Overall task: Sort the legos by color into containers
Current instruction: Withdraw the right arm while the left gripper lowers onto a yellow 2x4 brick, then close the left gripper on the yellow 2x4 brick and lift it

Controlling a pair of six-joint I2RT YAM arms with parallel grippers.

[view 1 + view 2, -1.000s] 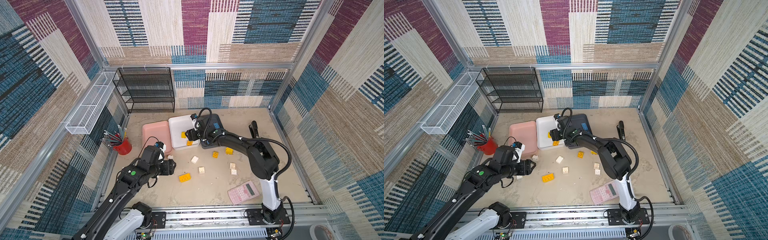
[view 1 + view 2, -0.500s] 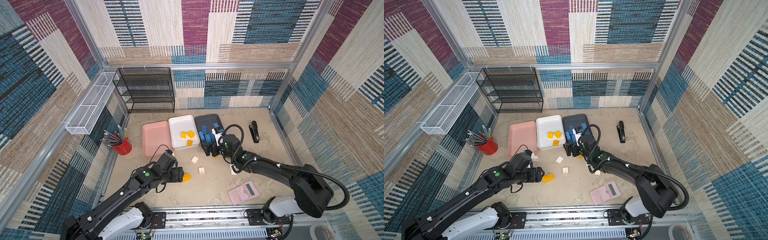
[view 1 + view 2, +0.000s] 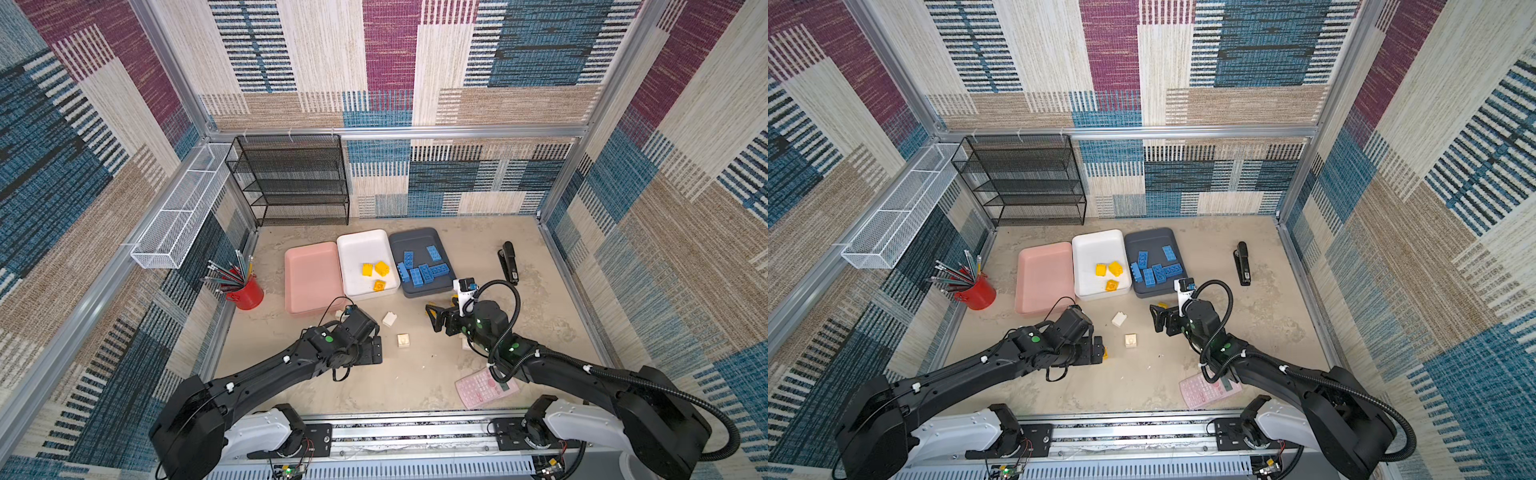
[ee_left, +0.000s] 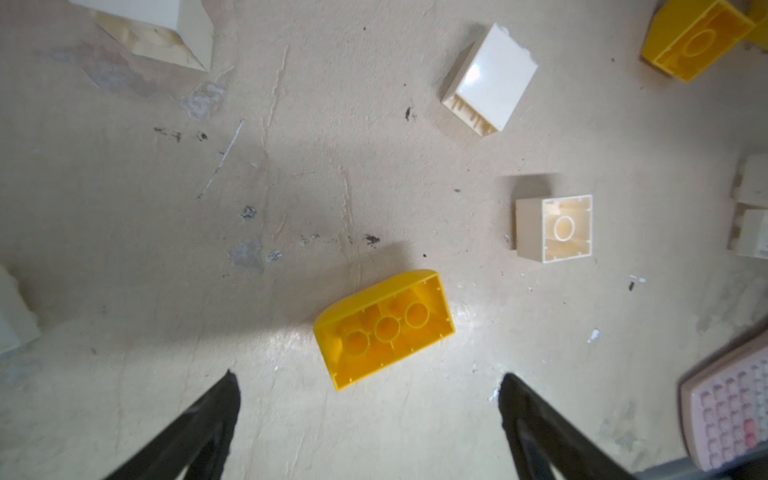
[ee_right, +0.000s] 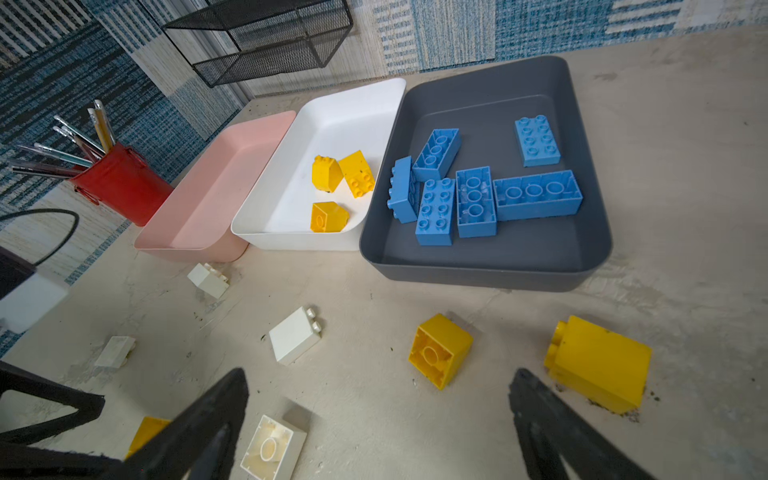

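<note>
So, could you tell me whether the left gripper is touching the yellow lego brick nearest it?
Apart. The left wrist view shows bare table between the yellow lego brick and the open left gripper.

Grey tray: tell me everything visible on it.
The grey tray is a shallow dark rectangle with rounded corners and a raised rim, matte plastic by its look. It lies flat on the table, rightmost of three trays in both top views, its long side against the white tray, seemingly touching. Inside lie six blue bricks: two studs up, three upside down, one on its side.
</note>
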